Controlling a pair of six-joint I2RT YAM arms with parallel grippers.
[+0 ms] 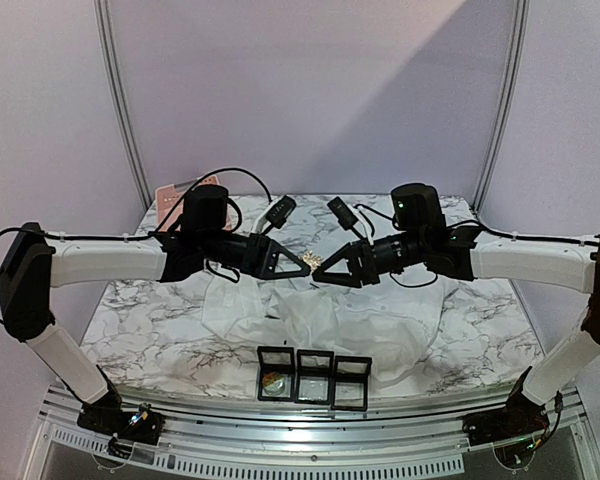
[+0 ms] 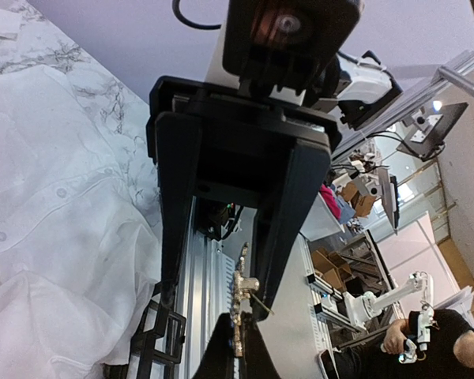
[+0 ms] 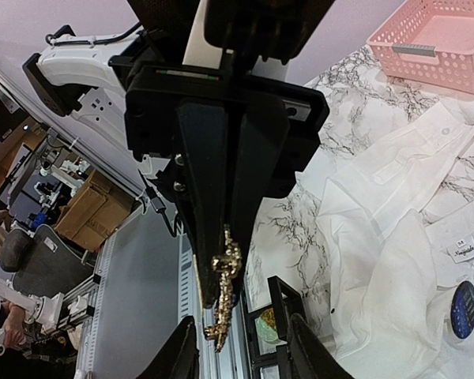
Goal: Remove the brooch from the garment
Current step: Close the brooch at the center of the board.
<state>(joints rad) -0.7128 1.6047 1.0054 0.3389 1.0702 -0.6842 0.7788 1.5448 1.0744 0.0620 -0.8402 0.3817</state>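
Note:
The gold brooch [image 1: 316, 262] hangs in the air between both arms, above the white garment [image 1: 310, 320] spread on the marble table. My left gripper [image 1: 305, 268] is shut on the brooch's lower end [image 2: 238, 316]. The right gripper [image 1: 326, 272] faces it with its fingers either side of the brooch [image 3: 223, 292]. In the right wrist view, my right gripper [image 3: 241, 335] is open, with a wide gap on one side. In the left wrist view, the brooch's pin reaches one right finger [image 2: 296, 237]. The garment [image 2: 63, 237] [image 3: 395, 237] lies rumpled with no gripper touching it.
Three black-framed display boxes [image 1: 315, 378] stand in a row at the table's near edge, one with a small object inside [image 3: 270, 325]. A pink basket [image 3: 438, 35] sits at the far left corner [image 1: 180, 195]. A round blue tag [image 3: 464, 308] lies on the garment.

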